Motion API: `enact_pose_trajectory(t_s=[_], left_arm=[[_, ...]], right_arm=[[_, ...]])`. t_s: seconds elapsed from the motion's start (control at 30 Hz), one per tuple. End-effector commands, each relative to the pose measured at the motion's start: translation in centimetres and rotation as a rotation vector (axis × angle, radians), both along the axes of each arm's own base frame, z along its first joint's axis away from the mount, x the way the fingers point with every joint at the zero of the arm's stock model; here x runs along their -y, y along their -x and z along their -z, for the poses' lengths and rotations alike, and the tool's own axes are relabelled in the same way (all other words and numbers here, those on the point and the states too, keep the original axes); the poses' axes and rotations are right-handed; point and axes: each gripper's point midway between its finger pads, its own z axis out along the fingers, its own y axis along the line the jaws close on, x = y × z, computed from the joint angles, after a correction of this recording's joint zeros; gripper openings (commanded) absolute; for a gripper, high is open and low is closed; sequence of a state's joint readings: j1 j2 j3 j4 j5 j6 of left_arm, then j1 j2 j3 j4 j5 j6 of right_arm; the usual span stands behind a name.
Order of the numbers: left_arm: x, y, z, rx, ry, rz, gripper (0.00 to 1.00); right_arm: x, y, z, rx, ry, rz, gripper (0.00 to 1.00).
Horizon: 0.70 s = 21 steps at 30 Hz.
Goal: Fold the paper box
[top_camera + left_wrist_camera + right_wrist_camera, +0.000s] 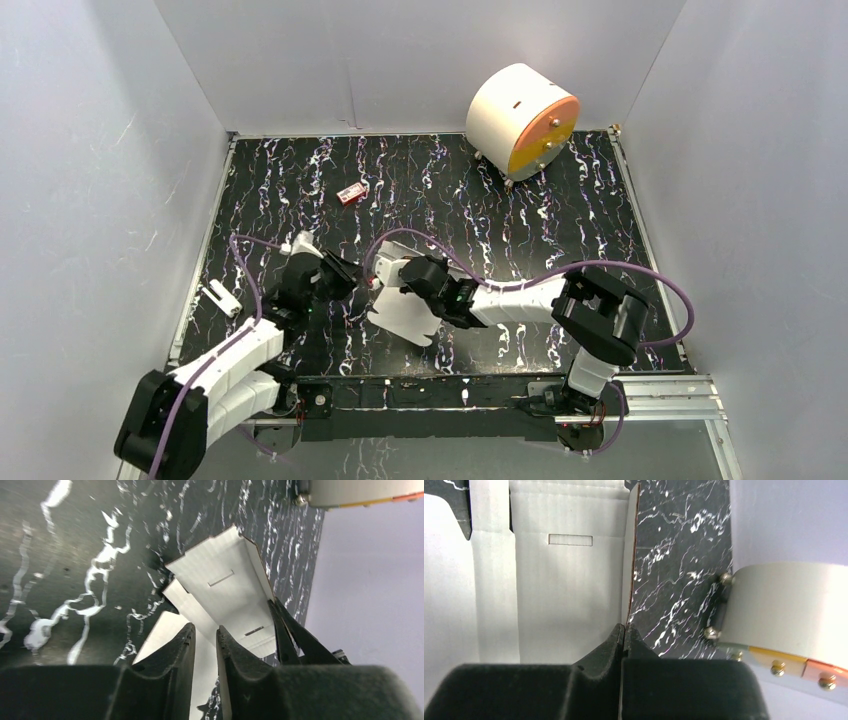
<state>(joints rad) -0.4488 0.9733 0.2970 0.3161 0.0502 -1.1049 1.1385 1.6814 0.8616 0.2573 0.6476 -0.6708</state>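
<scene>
The paper box (pixel 405 312), a part-folded white sheet, is lying in the middle of the bench (pixel 560 200) between both arms, with the right claw (pixel 624 630) clamping its upright side wall and the left claw (pixel 206 632) standing slightly apart over a flap. The right claw should be holding that wall steady while the left is creasing nothing. Whether the left claw is touching the card is proving hard to tell.

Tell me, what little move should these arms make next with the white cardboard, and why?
Probably the left gripper should take the flap lying flat under its fingertips and lift it. Its jaws stand slightly apart, holding nothing, while the right gripper is pinched shut on a raised wall of the paper box, steadying it.
</scene>
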Motion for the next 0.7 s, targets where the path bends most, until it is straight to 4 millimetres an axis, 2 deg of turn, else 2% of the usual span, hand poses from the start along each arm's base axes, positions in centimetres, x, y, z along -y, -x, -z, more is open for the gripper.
enact_pose_trajectory(t_s=[0.0,0.17,0.27,0.47,0.67], left_arm=[[-2.4,0.0,-1.0,-0.021,-0.076,-0.018,0.23],[-3.6,-1.0,-3.9,0.028,-0.146,-0.006,0.33],[-4.2,-1.9,-4.8,0.047,-0.197,-0.008,0.38],[-3.4,-3.8,-4.1,0.044,-0.169,-0.012,0.49],[-2.2,-5.8,-3.4,0.120,-0.100,-0.011,0.59]], right_arm=[[-1.8,-1.0,-3.8,0.166,-0.040,-0.134,0.00],[-2.9,-0.6,-5.3,0.310,-0.029,-0.302,0.00],[-3.1,-1.3,-5.7,0.354,-0.022,-0.334,0.00],[-3.3,-1.2,-6.9,0.459,-0.042,-0.389,0.00],[-3.1,-1.2,-5.8,0.450,-0.017,-0.446,0.00]])
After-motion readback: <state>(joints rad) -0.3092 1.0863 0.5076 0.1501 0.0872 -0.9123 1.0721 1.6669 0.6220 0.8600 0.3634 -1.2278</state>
